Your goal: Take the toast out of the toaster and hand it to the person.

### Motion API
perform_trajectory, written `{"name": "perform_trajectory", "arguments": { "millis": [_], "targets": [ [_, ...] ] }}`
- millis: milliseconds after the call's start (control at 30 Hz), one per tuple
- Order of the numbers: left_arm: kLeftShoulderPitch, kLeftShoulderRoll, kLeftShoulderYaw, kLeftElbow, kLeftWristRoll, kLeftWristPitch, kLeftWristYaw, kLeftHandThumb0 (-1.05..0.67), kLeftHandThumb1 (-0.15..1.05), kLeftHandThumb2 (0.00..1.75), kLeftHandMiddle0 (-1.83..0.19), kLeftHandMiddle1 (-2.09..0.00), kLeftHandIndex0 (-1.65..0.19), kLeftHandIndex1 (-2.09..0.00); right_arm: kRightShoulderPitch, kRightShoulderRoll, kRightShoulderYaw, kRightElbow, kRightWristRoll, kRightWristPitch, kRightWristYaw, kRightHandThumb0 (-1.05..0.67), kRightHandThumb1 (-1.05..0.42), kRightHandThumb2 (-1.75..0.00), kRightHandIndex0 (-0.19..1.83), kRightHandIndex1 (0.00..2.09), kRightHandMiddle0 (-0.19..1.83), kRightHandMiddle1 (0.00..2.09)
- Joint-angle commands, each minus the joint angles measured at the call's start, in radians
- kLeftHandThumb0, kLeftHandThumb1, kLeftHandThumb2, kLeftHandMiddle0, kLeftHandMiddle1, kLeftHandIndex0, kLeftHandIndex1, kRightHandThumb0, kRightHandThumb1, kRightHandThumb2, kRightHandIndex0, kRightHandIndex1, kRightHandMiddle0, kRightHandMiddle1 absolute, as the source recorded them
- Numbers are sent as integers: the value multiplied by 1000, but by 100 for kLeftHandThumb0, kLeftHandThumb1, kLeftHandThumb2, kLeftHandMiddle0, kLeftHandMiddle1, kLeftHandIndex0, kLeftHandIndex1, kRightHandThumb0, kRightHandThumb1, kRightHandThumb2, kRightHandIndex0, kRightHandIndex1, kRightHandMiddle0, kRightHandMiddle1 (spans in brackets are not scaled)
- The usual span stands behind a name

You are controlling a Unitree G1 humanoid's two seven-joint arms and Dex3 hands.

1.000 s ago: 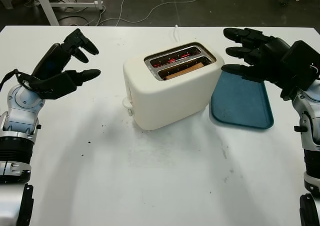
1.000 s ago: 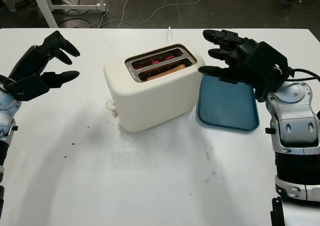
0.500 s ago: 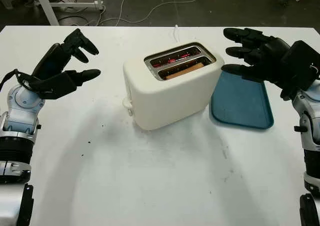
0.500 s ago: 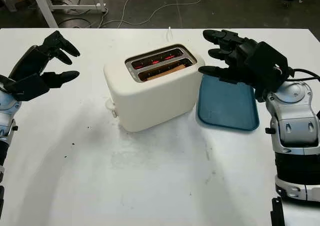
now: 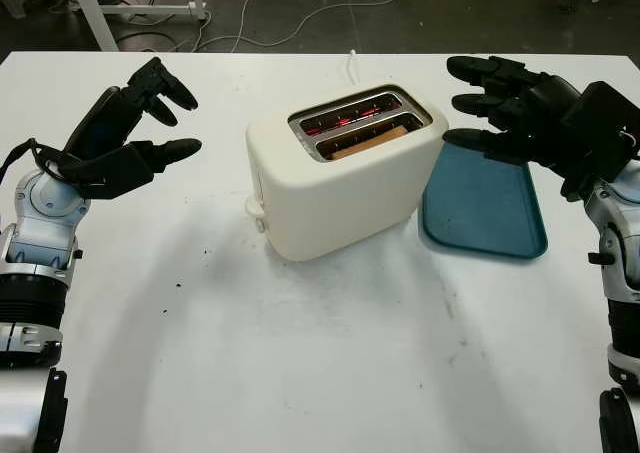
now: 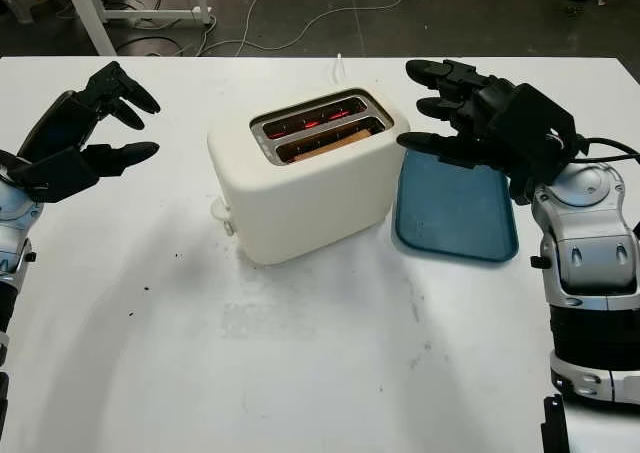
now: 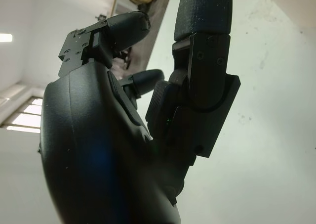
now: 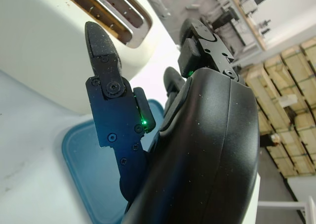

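Toast (image 5: 372, 139): sits low in the toaster's near slot, only its brown top edge visible; the rest is hidden inside.
Far slot (image 5: 352, 112): red glow within; whether it holds bread cannot be made out.
Toaster (image 5: 335, 188): cream, mid-table, turned at an angle, its right end overlapping the tray's edge.
Tray (image 5: 487, 208): blue, right of the toaster, partly covered by the hand above it.
Right hand (image 5: 497, 108): raised over the tray, fingers released and pointing toward the toaster, holding nothing.
Left hand (image 5: 130, 133): raised well to the toaster's left, fingers released, holding nothing.
Table (image 5: 300, 353): white, with dark crumbs and smudges.
Cable (image 5: 352, 65): white, runs off the far edge.
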Motion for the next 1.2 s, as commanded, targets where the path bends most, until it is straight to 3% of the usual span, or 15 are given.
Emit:
{"name": "perform_trajectory", "arguments": {
  "millis": [0,1167],
  "targets": [
    [-2,-3,10,0,-12,-6,-5,-105,92,30,0,-175,0,-162,-1,-1,1,-10,1,-8,-3,-46,-83,0,0,58,24,10],
    [3,3,8,-12,1,6,2,-105,92,32,0,-175,0,-163,-1,6,-1,-15,12,5,-8,-43,-83,0,0,57,23,11]
  ]
}}
